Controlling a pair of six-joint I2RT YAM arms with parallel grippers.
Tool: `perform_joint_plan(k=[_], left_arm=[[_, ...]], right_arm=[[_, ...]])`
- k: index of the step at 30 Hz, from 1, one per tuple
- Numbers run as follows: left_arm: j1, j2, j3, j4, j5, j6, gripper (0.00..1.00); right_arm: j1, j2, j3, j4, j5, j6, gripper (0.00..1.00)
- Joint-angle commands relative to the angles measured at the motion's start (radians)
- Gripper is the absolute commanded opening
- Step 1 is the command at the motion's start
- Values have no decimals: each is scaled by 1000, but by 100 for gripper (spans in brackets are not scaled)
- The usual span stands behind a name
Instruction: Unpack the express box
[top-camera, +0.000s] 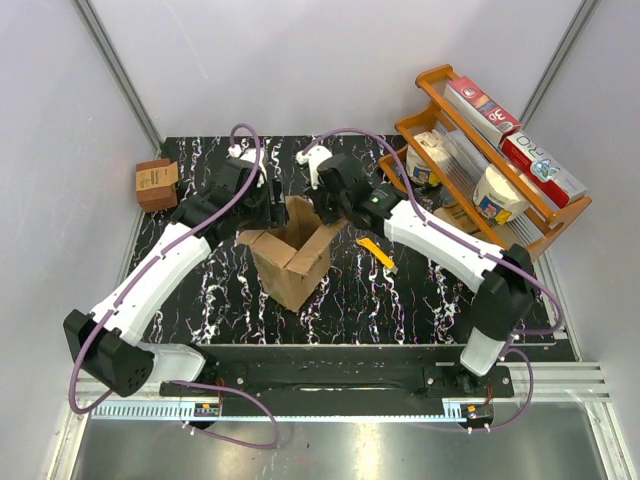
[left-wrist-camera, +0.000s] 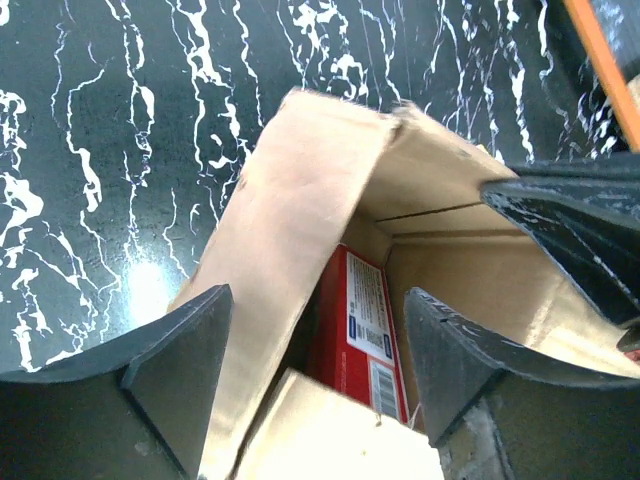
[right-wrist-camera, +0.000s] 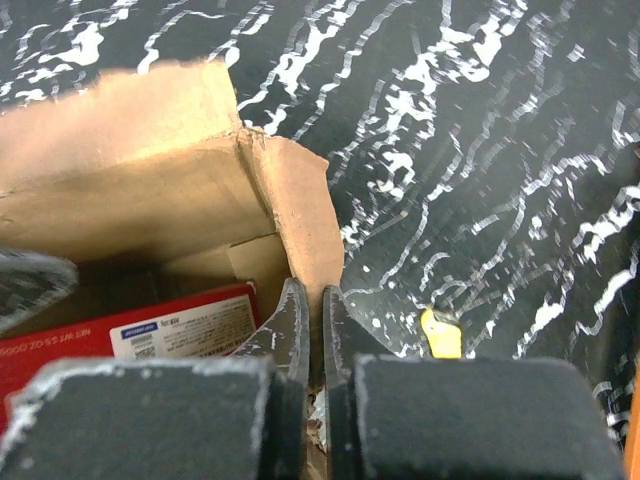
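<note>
Top external view shows one express box (top-camera: 295, 262), flaps open, at the middle of the table (top-camera: 400, 300) between two claws. The right claw (right-wrist-camera: 312, 290) is closed tight on one cardboard edge. The left claw (left-wrist-camera: 318, 292) stands wide open over one flap and grips nothing. One red packet (left-wrist-camera: 355, 310) lies inside.

The left arm (top-camera: 160, 268) and right arm (top-camera: 440, 238) have white shells, black joints and looping purple cables (top-camera: 250, 160); their fingers (left-wrist-camera: 175, 375) are dark grey, scuffed wedges.
</note>
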Motion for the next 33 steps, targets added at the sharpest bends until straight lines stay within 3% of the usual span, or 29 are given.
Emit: perform_joint_plan(k=[1, 9, 15, 33], left_arm=[[-8, -39, 72, -28, -106, -89, 77], [-11, -76, 47, -74, -205, -190, 88], [-38, -50, 34, -74, -189, -233, 95], [-78, 82, 20, -68, -245, -282, 97]], right_arm=[[21, -142, -91, 145, 228, 164, 0], [102, -165, -151, 172, 517, 303, 0], [116, -95, -105, 94, 570, 409, 0], [116, -58, -85, 64, 589, 423, 0]])
